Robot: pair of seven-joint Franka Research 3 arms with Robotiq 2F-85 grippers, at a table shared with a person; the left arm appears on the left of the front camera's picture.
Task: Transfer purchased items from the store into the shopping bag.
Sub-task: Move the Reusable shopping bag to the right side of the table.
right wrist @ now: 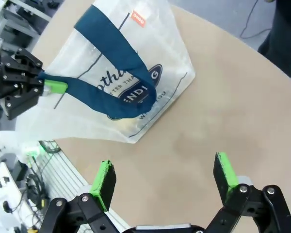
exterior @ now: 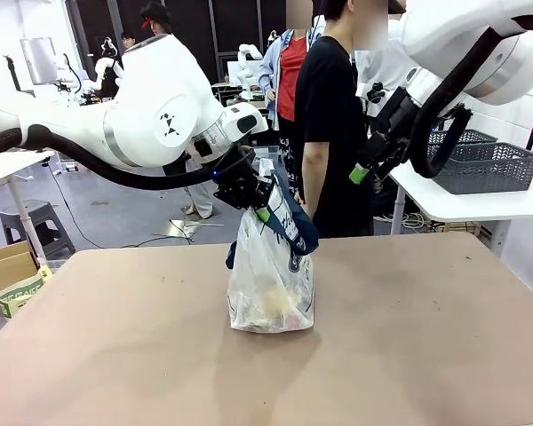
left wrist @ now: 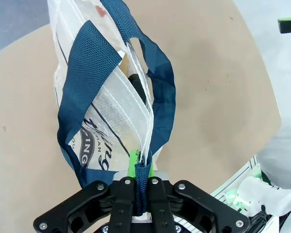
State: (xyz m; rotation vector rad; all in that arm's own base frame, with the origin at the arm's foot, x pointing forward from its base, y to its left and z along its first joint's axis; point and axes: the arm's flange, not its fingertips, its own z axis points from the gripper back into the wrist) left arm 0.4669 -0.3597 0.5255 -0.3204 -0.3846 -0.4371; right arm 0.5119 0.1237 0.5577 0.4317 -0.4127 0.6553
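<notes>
The shopping bag (exterior: pixel 272 275) stands upright near the middle of the brown table (exterior: pixel 426 337), a bit to the left side in the front view. It is whitish and half see-through, w/ navy handles and navy lettering. Through the plastic some yellowish things (exterior: pixel 271 306) show at the bottom, but which items exactly I cannot tell.

The left gripper (exterior: pixel 261 211) is above the bag's top edge, coming from the left. Its jaws are clenched on one navy handle strap (left wrist: pixel 142 187): in the left wrist view the strap runs straight betw. the two green pads (left wrist: pixel 133 162), together w/ a pinch of the bag's plastic. The other handle (left wrist: pixel 82 82) hangs loose in a loop over the bag's side, and the bag's mouth is pulled narrow.

The right gripper (exterior: pixel 362 170) is up in the air at the right, well apart from the bag and above the table's far edge, in front of a person in a black shirt (exterior: pixel 324 98). Its jaws are wide apart and hold nothing; the right wrist view shows both green pads (right wrist: pixel 105 180) spread, w/ bare table betw. them and the bag farther off.

A dark grey mesh basket (exterior: pixel 484 164) sits on a white side table (exterior: pixel 480 206) at the far right.
</notes>
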